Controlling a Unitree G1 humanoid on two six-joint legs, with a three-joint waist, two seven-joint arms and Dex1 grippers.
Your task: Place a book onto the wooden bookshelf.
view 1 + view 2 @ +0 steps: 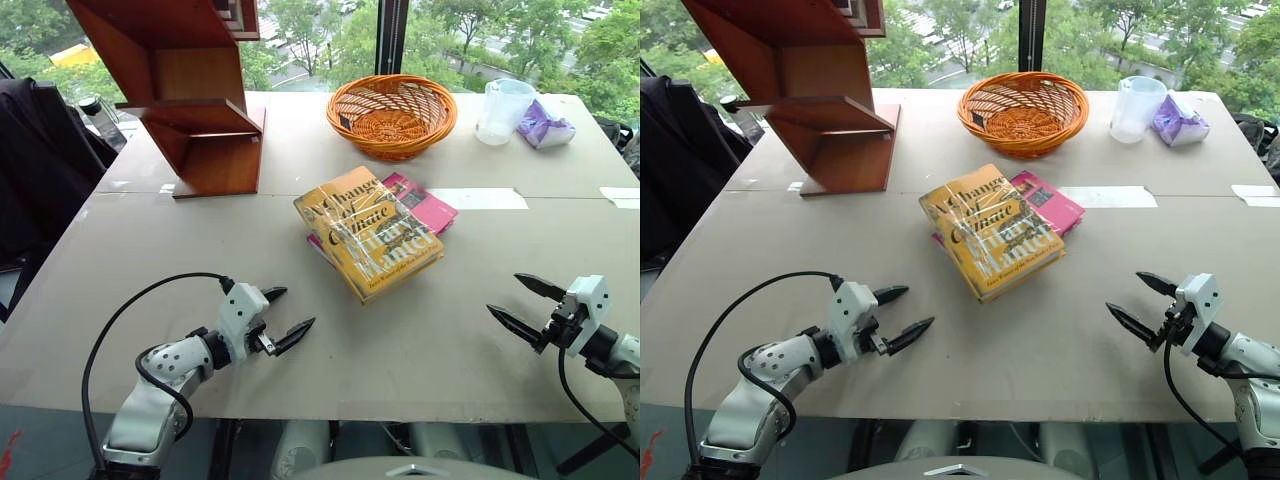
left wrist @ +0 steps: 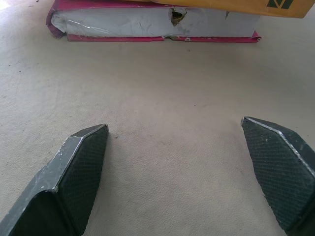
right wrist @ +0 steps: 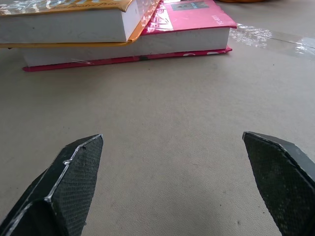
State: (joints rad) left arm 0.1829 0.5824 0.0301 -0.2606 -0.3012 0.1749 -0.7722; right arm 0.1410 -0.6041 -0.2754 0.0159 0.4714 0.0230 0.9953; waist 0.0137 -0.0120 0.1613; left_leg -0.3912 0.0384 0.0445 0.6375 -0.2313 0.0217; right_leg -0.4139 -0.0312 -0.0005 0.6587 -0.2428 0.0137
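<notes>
While the book (image 1: 368, 232) is left lying on the pink book (image 1: 428, 205) at mid-table, nothing of the task is judged done: lifting and carrying to the wooden bookshelf (image 1: 195, 100) remain. It is flanked, well apart, by the left gripper (image 1: 283, 318) and right gripper (image 1: 522, 303), both spread wide and empty.

yellow book (image 1: 368, 234) atop pink book (image 1: 428, 205), both claws spread

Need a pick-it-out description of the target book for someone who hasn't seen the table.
On the beige table, look in front of the orange wicker basket, where two books are stacked. The thick yellow-orange book with dark title lettering lies on top, covering most of a thinner bright pink book.
</notes>
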